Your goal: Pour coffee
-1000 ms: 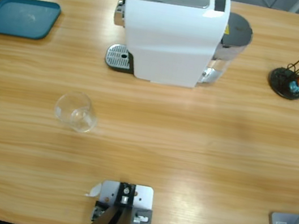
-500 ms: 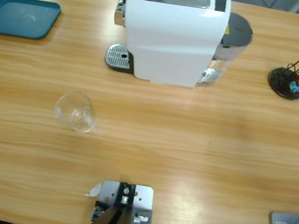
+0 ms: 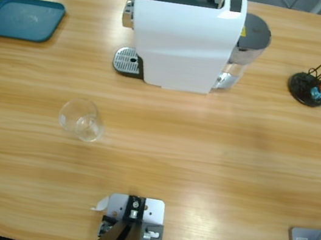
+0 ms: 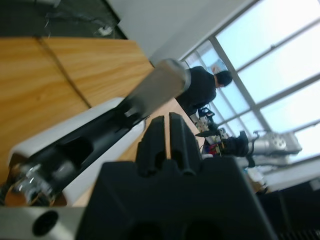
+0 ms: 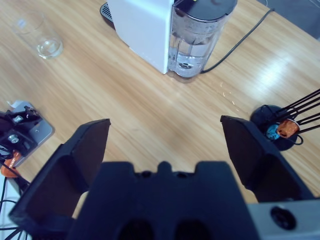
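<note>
Boxy white coffee machine [image 3: 183,37] and clear glass [image 3: 81,119] on the grained wooden counter [image 3: 215,160].
Glass stands apart, front-left of the machine; coffee indiscernible. Left pincer [image 4: 168,140] together; right pincer [image 5: 167,145] wide apart.

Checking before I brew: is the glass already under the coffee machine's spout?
No, the glass stands apart on the open table, well in front of the coffee machine.

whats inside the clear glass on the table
The glass stands upright on the wooden table, apart from the white coffee machine. It looks nearly empty; any coffee layer is too faint to tell. Nothing covers it.
</note>
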